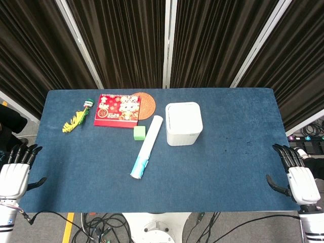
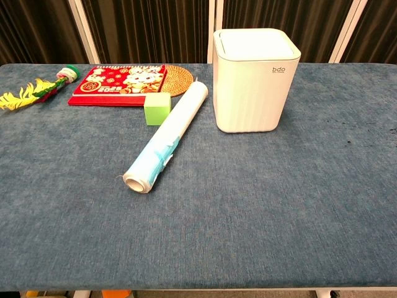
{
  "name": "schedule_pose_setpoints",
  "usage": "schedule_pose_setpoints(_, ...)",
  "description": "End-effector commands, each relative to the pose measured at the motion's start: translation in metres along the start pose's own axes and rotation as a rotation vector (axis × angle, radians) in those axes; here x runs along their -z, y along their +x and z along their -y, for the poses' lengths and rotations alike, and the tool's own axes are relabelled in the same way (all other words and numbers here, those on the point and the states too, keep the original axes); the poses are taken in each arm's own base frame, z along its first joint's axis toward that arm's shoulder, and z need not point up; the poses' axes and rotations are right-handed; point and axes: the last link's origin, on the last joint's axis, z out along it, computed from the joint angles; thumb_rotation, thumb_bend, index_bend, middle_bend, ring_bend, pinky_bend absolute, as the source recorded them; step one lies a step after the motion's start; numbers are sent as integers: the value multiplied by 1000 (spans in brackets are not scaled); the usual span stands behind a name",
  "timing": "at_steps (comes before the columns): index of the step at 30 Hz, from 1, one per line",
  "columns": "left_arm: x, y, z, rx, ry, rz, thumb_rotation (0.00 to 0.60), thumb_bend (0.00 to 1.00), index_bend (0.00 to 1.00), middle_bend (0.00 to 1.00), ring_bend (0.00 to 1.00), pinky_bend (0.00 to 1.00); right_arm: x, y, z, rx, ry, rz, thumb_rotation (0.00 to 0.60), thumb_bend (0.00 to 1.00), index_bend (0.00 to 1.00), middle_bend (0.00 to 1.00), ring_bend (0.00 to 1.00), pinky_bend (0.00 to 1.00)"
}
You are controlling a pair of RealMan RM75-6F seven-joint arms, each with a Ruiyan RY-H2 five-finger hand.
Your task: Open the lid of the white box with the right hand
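Observation:
The white box (image 1: 184,123) stands upright in the middle of the blue table, its lid (image 2: 253,43) lying flat and closed on top; the chest view shows its ribbed front (image 2: 254,93). My right hand (image 1: 298,177) hangs at the table's right front corner, far from the box, fingers spread and empty. At the left front corner my left hand (image 1: 15,169) is likewise empty with fingers apart. Neither hand shows in the chest view.
A white roll of film (image 1: 147,147) lies diagonally left of the box, with a green cube (image 1: 139,132) beside it. Further back left are a red calendar (image 1: 117,110), a round woven coaster (image 1: 146,104) and a yellow-green feather toy (image 1: 78,116). Cables lie below the table.

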Motion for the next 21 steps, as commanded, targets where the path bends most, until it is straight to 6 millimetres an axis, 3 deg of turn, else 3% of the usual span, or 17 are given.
schedule_pose_setpoints(1, 0, 0, 0, -2, -2, 3, 600, 0, 153, 113, 22, 20, 0, 0, 0, -2, 0, 1, 600, 260, 55, 61, 0, 0)
schedule_pose_setpoints(6, 1, -1, -1, -5, -2, 6, 600, 0, 153, 113, 23, 20, -3, 0, 1, 6, 12, 15, 600, 260, 55, 61, 0, 0)
schedule_pose_setpoints(11, -1, 1, -4, -4, -12, 1, 600, 0, 153, 113, 22, 20, -21, 3, 16, 33, 113, 48, 600, 260, 55, 61, 0, 0)
schedule_pose_setpoints(15, -2, 2, -4, -9, -17, 2, 600, 0, 153, 113, 23, 20, -54, 4, 38, 74, 224, 112, 600, 241, 55, 61, 0, 0)
schedule_pose_setpoints(21, -2, -1, -3, -8, -11, 15, 600, 0, 153, 113, 23, 20, -122, -7, 89, 125, 355, 210, 600, 210, 94, 93, 0, 0)
